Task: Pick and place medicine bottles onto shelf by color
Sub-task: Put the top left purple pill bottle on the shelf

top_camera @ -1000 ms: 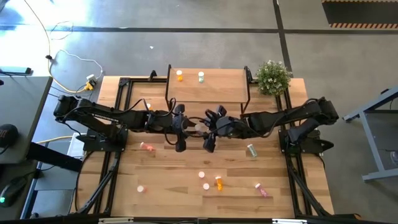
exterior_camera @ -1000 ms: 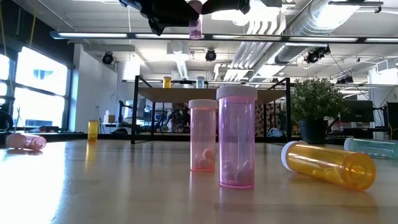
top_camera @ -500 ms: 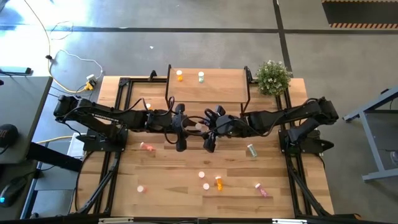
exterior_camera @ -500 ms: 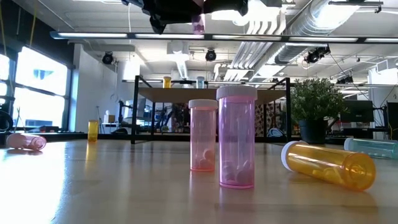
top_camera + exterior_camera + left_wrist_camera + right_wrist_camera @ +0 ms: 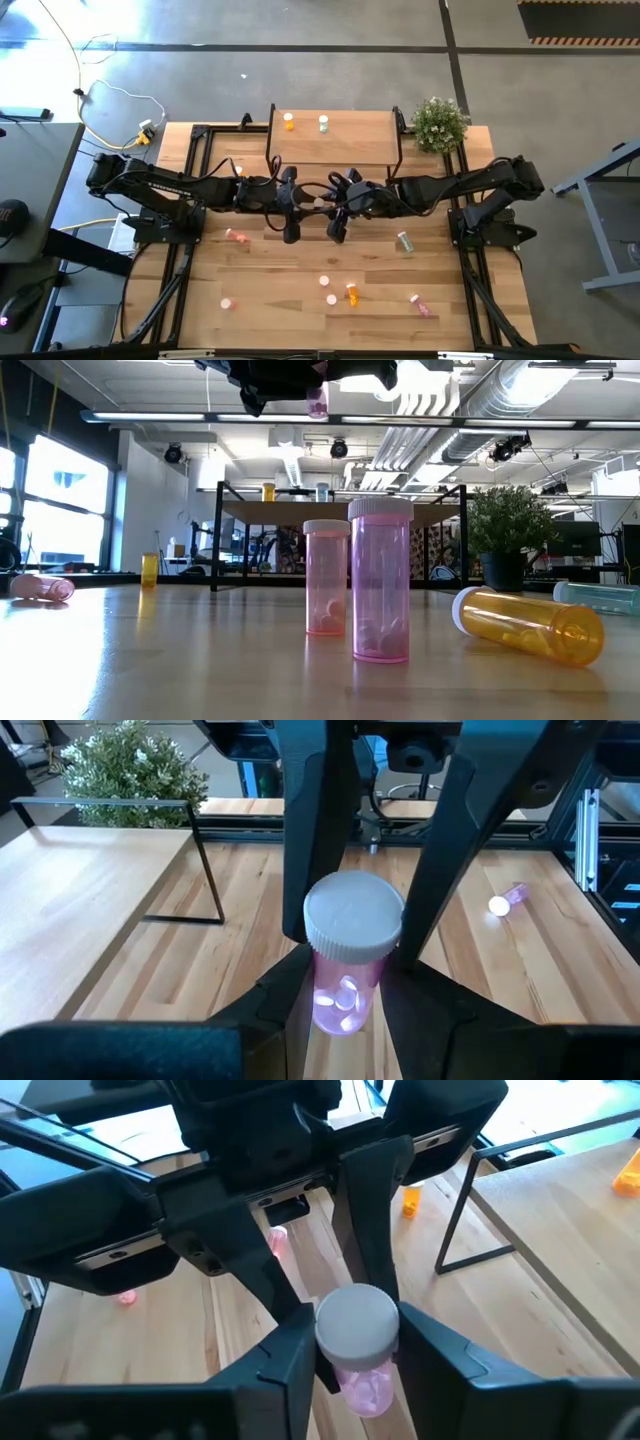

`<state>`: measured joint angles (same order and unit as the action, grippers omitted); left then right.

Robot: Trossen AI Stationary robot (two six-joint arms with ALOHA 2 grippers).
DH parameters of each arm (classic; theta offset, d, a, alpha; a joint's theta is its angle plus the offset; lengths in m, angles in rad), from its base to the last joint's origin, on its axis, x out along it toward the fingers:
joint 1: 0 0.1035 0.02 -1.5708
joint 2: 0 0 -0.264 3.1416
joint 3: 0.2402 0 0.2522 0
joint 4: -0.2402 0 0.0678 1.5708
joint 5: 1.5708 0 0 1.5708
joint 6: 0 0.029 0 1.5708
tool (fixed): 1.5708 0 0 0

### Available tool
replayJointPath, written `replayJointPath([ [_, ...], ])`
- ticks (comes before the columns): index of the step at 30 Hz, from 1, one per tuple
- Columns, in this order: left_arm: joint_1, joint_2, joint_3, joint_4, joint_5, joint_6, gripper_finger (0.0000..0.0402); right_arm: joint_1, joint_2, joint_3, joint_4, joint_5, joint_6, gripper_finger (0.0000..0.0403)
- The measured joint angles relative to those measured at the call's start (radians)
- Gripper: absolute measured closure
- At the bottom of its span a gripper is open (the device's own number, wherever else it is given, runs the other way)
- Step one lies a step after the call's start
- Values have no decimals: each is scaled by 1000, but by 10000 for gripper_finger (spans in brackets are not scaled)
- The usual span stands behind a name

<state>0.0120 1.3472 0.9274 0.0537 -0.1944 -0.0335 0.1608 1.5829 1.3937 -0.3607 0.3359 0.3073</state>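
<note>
Grippers meet mid-air above the wooden counter (image 5: 260,290), just in front of the shelf (image 5: 350,145): the left gripper (image 5: 300,203) pinches a translucent pink bottle (image 5: 345,965) with a ribbed white cap, and the right gripper (image 5: 335,203) has its dark fingers (image 5: 290,1345) pressed to the same bottle. No label is readable. Other bottles lie scattered nearer the counter's front edge.

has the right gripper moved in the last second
Only its fingers. In the high view the right gripper has stayed in place, judged against the shelf, but its fingers have closed in on the pink bottle held between the arms.
</note>
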Motion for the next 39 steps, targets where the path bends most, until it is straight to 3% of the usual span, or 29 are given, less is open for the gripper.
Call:
replayJointPath([
  [13,0,0,0,-4,0,10,297,-3,0,0,-8,-7,9,296],
  [23,-1,0,0,-3,3,29,216,-4,0,0,-22,7,41,296],
  [29,1,-22,0,-45,-38,21,169,-5,-16,-1,-27,69,52,296],
  [39,29,-144,1,-95,-107,19,162,-50,-160,-1,-68,197,11,296],
])
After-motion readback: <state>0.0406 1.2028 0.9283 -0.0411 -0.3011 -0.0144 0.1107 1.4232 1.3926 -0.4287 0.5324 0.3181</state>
